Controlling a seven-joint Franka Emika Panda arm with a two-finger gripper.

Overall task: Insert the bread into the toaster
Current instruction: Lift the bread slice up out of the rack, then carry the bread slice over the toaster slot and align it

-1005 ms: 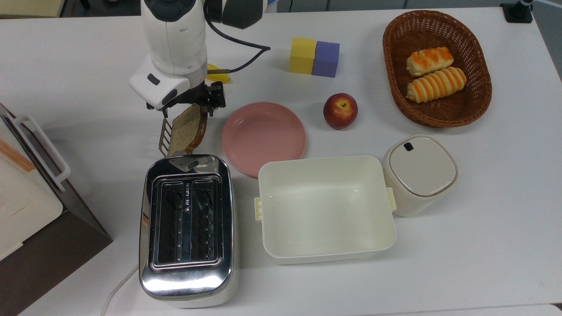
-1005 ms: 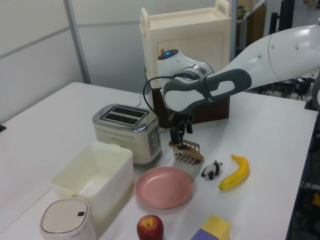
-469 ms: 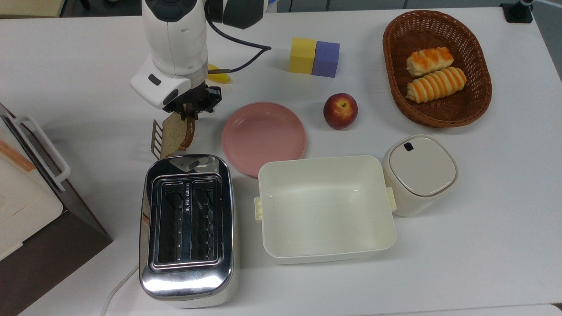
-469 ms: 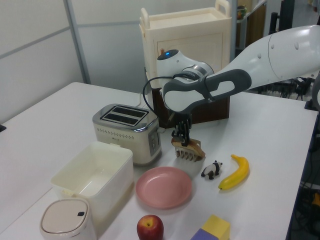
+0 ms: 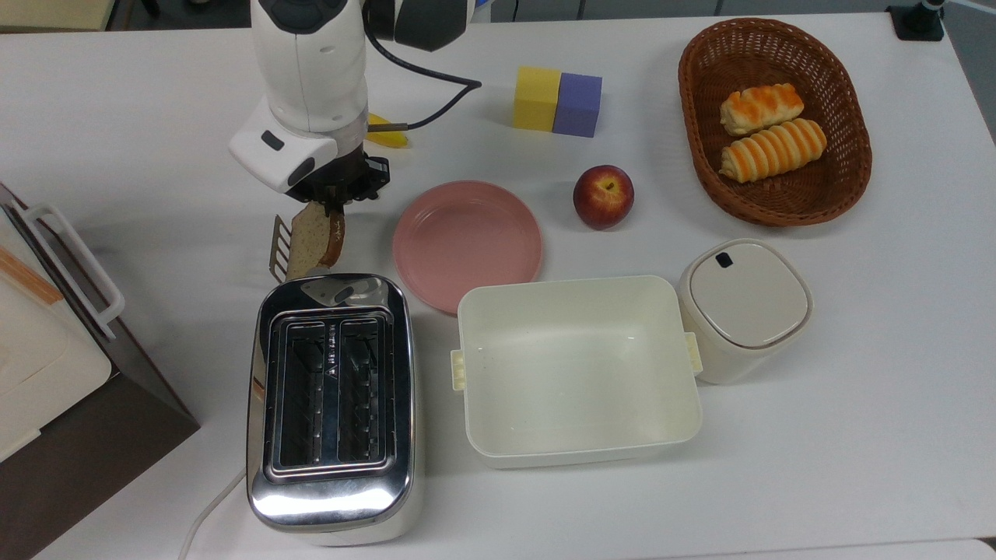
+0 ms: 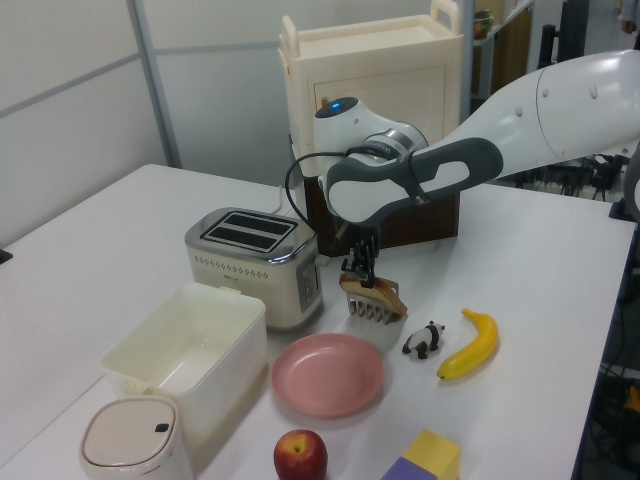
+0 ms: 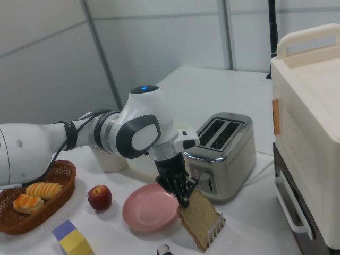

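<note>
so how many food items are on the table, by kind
speckled tan bread slice: 1
orange-striped rolls in the wicker basket: 2
red apple: 1
yellow banana: 1
total: 5

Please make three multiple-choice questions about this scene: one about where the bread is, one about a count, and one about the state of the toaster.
1. Where is the bread?
A. In a toaster slot
B. In the claw, at the wire rack
C. On the pink plate

2. How many rolls lie in the wicker basket?
A. One
B. Two
C. Four

3. What is the state of the toaster slots?
A. Both empty
B. One holds bread
C. Both hold bread

Answers: 1 B, the right view shows the claw gripping the slice's upper edge beside the rack. 2 B, the top view shows two orange-striped rolls. 3 A, the top view looks straight into two bare slots.
</note>
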